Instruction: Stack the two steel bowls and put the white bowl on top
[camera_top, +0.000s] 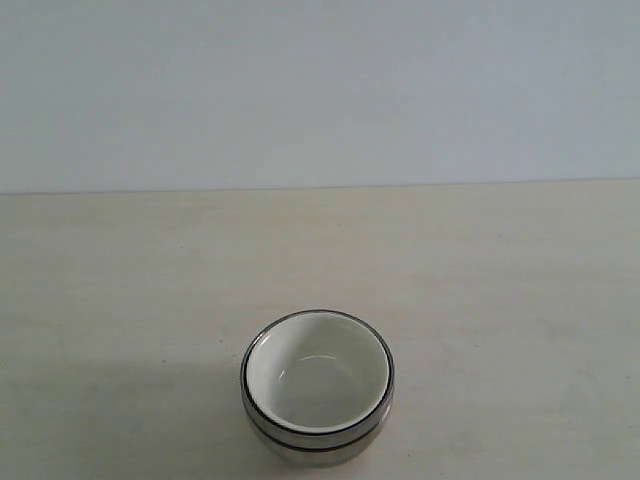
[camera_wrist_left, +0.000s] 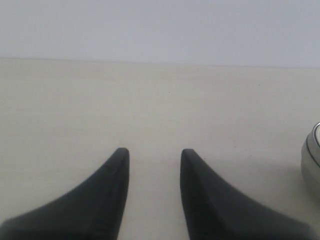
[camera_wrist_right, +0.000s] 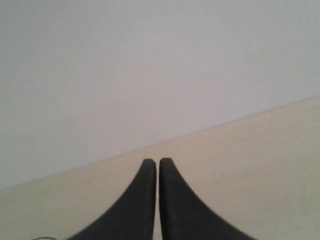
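Observation:
The white bowl (camera_top: 318, 372) sits nested inside the steel bowls (camera_top: 310, 447), one stack at the table's front middle in the exterior view. Only the steel rims and a band of shiny side show around it. In the left wrist view an edge of the steel stack (camera_wrist_left: 312, 160) shows at the frame's side, apart from my left gripper (camera_wrist_left: 152, 152), which is open over bare table with nothing between its black fingers. My right gripper (camera_wrist_right: 157, 162) is shut and empty, pointing across the table toward the wall. Neither gripper appears in the exterior view.
A pale beige table (camera_top: 120, 270) runs back to a plain light grey wall (camera_top: 320, 90). A sliver of metal rim (camera_wrist_right: 42, 238) shows at the lower edge of the right wrist view.

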